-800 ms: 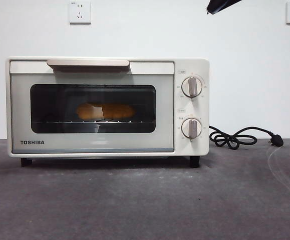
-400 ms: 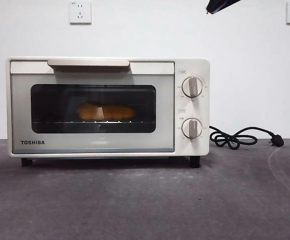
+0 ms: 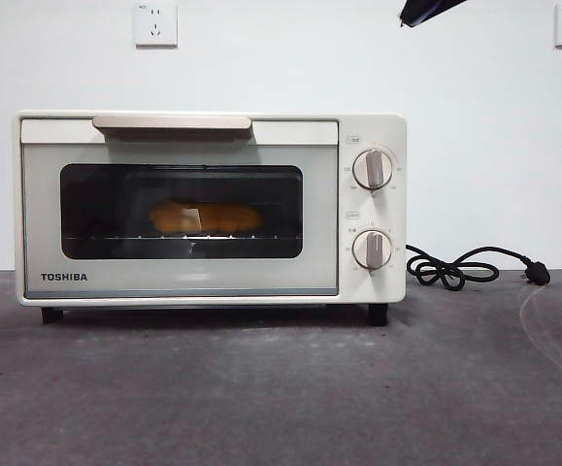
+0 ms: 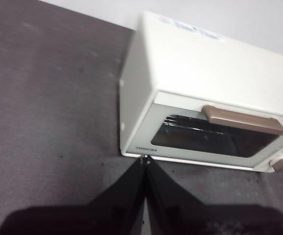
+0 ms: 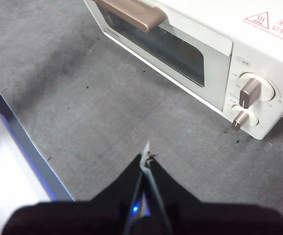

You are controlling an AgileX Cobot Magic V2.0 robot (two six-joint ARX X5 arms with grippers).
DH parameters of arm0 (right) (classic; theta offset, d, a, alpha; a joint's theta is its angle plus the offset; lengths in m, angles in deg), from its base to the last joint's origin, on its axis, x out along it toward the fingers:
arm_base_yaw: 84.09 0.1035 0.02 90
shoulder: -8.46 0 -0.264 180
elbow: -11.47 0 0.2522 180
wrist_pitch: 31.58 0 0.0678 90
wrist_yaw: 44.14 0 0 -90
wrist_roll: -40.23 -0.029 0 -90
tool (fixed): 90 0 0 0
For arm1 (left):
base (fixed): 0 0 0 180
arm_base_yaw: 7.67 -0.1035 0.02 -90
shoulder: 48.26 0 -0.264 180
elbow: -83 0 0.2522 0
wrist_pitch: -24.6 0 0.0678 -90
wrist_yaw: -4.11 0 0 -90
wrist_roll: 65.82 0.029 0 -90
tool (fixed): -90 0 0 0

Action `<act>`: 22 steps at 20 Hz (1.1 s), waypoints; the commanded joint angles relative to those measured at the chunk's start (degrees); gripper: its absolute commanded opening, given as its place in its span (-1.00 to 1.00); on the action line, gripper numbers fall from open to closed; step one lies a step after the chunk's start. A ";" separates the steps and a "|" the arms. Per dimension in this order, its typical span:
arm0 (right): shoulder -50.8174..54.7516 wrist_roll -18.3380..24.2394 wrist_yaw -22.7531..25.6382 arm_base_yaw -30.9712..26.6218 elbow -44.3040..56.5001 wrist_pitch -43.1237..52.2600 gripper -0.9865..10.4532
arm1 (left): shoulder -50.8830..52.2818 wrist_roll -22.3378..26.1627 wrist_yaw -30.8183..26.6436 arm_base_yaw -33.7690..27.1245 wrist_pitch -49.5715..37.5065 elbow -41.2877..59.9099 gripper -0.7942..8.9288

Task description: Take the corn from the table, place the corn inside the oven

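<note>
- The corn [image 3: 206, 216] is no longer out in front of us: through the dark door glass in the front view we see it lying on the wire rack inside the oven [image 3: 193, 282], long axis across the oven's width, roughly centred behind the window.
- Nearest to us, the table [image 3: 281, 388] in front of the oven carries nothing we need to lift.
- Our left gripper [image 4: 145, 159] hangs above the table near the oven's front corner, jaws pressed together and holding nothing.
- Our right gripper [image 5: 147, 155] hovers above the table before the knob side, jaws also together and empty.
- Between the fingers and the corn stands the closed door with its long handle [image 3: 172, 122], so neither arm has a direct line to it.
- We judge the placing done; little remains.
- Furthest back, the power cord [image 3: 475, 267] lies beside the oven.
</note>
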 commanded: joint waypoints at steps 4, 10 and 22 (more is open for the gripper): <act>-0.33 -0.81 -0.13 0.04 -0.02 0.44 -0.85 | 1.03 -0.48 4.44 0.39 0.17 0.15 -0.85; -0.33 -0.76 3.89 0.00 -0.02 -0.02 -0.85 | -0.63 -3.30 8.70 0.39 -0.13 0.15 -0.84; -0.33 -0.76 15.30 0.00 -0.02 -0.04 -0.85 | -7.56 -2.89 5.35 3.21 -0.37 0.15 -0.84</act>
